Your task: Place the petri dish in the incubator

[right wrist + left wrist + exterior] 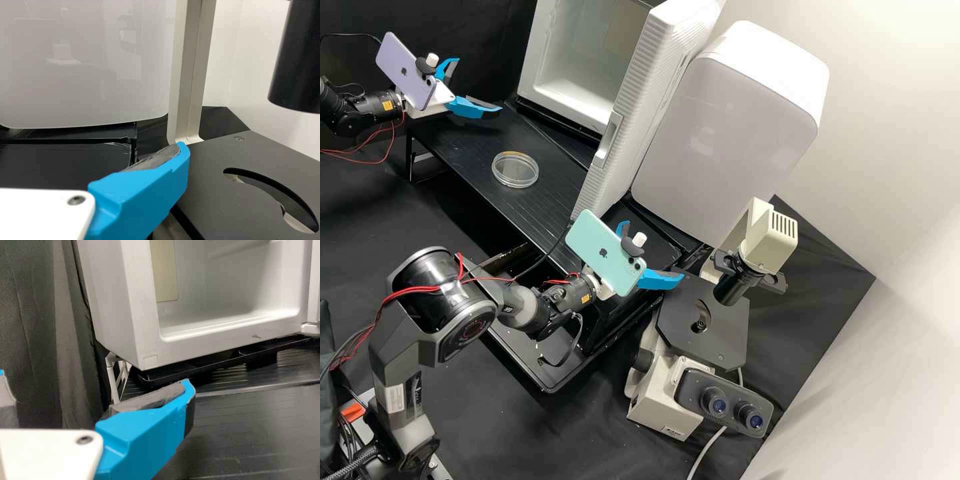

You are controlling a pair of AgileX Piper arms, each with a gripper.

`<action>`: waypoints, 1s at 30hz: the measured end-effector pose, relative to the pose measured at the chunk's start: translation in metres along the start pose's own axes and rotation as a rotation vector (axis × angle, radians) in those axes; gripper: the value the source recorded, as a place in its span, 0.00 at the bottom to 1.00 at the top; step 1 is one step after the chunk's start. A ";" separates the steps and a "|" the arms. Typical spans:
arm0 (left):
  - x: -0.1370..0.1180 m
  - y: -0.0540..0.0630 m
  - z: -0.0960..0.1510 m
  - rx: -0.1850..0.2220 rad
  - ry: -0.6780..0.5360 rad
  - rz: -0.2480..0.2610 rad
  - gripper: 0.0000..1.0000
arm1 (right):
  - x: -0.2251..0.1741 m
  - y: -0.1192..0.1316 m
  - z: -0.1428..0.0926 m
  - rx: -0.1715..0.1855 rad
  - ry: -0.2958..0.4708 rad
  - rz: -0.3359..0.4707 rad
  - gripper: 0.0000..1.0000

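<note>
I am hovering my left gripper [461,87] over the far end of the black shelf [540,200], its two blue fingers spread wide and gripping nothing. My right gripper [645,255] is hanging over the right end of the shelf, beside the black stage [235,170] of the microscope [693,373], its fingers likewise spread and empty. The petri dish [515,169] is lying flat on the shelf, near my left gripper and in front of the open incubator [573,53], touching neither.

I am judging the dish to be light, stiff, thin clear plastic, smooth and probably slippery. A hard squeeze might crack it, and any loose lid could slide off. I am reckoning the best hold is across the rim, with one finger on each opposite side of the wall, and the dish kept level.

The door [640,113] is standing open to one side of the mouth, and the chamber is looking roomy. I am expecting to lift over the white lip [225,325] at its front. The bare shelf around the dish is giving room to come down, though its near edge is dropping off to the cloth [400,220].
</note>
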 end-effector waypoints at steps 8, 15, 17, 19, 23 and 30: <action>0.000 0.000 0.000 0.000 0.000 0.000 1.00 | 0.000 0.000 0.000 0.000 0.000 0.000 1.00; -0.001 -0.002 0.003 -0.007 -0.012 -0.006 1.00 | 0.000 0.000 0.000 0.000 0.000 0.000 1.00; -0.003 -0.003 0.008 -0.024 -0.033 -0.012 1.00 | 0.000 0.000 0.000 0.000 0.000 0.000 1.00; -0.007 -0.004 0.013 -0.028 -0.049 -0.019 1.00 | 0.000 0.000 0.000 0.000 0.000 0.000 1.00; -0.020 -0.008 0.020 -0.023 -0.084 -0.041 1.00 | 0.000 0.000 0.000 0.000 0.000 0.000 1.00; -0.045 -0.015 0.019 -0.022 -0.093 -0.050 1.00 | 0.000 0.000 0.000 0.000 0.000 0.000 1.00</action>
